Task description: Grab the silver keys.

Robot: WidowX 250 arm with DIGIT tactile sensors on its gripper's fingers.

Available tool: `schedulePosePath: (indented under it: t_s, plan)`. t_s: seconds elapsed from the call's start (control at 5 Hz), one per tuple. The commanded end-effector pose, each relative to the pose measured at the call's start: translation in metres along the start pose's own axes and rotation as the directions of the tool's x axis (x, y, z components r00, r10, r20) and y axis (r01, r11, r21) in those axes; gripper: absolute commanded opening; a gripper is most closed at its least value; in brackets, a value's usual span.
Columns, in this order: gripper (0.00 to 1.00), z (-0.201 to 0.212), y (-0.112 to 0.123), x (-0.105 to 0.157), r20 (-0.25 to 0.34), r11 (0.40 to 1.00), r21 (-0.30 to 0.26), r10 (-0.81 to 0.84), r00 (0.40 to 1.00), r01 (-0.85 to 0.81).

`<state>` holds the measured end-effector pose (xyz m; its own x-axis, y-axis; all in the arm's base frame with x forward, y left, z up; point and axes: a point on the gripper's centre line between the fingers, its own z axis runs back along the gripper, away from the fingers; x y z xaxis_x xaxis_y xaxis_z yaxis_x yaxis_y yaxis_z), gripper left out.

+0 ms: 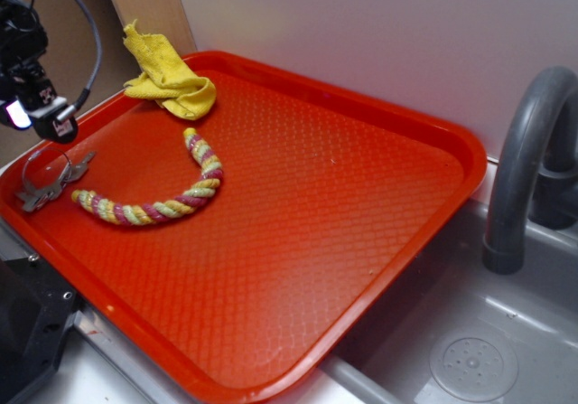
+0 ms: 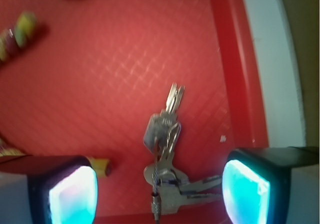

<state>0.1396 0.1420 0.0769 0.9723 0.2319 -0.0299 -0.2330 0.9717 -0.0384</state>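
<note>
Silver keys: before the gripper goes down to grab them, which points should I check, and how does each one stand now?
1. Jaws apart: ok. The gripper is open, its two pads lit on either side.
2. Silver keys between the pads: ok in the wrist view, though they sit low in the frame.
3. Gripper above the keys: ok in the exterior view; it hangs over them, not touching.
4. Rope out of the way: cannot tell; its end lies close to the keys.
5. Tray rim away from the pad: cannot tell; it runs near one pad.
6. Yellow cloth away: ok.
</note>
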Motion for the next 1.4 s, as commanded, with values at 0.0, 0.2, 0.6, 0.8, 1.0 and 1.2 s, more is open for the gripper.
schedulePosePath:
  t_s: [0.0,0.2,0.6,0.8,1.0,1.2]
  plan:
    - [1.00,-0.018,0.000,-0.007,0.021,0.994,0.093,-0.057,0.998,0.055]
    - [0.00,-0.026,-0.002,-0.008,0.050,0.992,0.119,-0.041,0.998,0.035]
    - [0.00,-0.030,-0.007,-0.010,0.068,0.989,0.137,-0.064,0.996,0.054]
    - [0.00,-0.025,-0.009,-0.014,0.072,0.985,0.165,-0.068,0.995,0.056]
    - [0.00,0.023,-0.037,-0.024,0.082,0.984,0.035,-0.177,0.981,0.174]
    - [0.00,0.071,-0.085,-0.038,0.258,0.973,-0.015,-0.219,0.941,0.231]
